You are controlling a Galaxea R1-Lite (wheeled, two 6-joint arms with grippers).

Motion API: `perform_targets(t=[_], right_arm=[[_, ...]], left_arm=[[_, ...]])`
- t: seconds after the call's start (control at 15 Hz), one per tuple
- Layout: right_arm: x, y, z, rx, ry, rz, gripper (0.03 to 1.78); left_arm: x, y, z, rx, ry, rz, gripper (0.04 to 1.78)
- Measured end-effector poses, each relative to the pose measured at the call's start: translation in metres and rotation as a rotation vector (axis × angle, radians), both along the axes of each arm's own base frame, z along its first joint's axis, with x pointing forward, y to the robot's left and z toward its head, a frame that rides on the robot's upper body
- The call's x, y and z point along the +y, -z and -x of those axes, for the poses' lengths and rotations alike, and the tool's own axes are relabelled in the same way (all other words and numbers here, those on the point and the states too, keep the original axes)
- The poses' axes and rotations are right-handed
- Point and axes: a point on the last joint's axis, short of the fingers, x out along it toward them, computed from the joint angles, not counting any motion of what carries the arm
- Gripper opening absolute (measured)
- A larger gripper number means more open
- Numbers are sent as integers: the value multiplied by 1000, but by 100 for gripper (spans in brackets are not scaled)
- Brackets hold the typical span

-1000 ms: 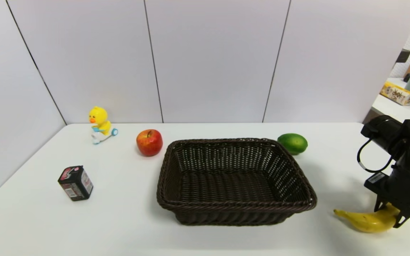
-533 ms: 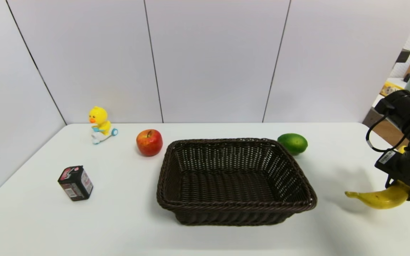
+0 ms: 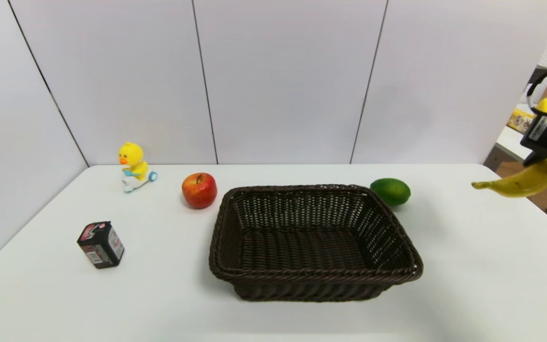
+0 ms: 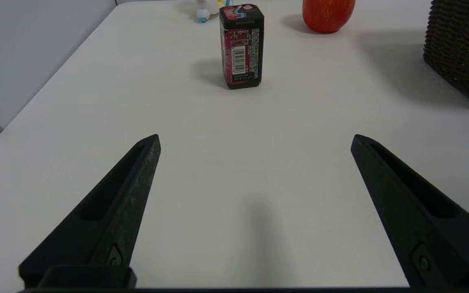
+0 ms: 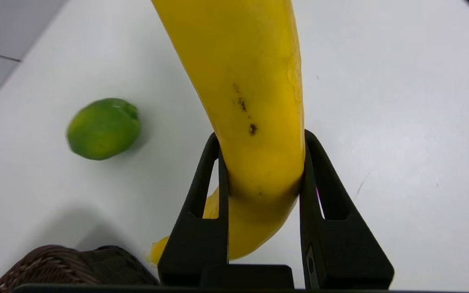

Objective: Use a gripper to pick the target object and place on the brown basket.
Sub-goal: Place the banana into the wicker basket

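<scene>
The right gripper [image 5: 261, 162] has its jaws clamped on the banana [image 3: 520, 182], holding it in the air above the table's [image 3: 468, 266] right edge, well apart from the brown basket [image 3: 314, 275] at mid-table. The left gripper [image 4: 255, 140] hangs with jaws spread wide over the near left corner, facing a small black box [image 4: 241, 44]

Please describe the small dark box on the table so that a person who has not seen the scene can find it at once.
Start from the brown basket in the middle of the white table. On the robot's left of it, near the table's left edge, stands the small black box. Unlike the apple and toy duck behind it, it is angular, with a pink-red label and barcode.
</scene>
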Motion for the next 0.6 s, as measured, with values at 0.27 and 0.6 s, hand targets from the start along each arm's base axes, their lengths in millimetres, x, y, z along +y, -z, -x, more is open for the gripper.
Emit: perform_targets(t=[0.27,0.6], right_arm=[[11,-46,2,-146,-199,144,47],[44,-66,-5,-278,-474,314,47]], left_arm=[[0,0,0,0,0,0,169],[0,0,0,0,0,0,169]])
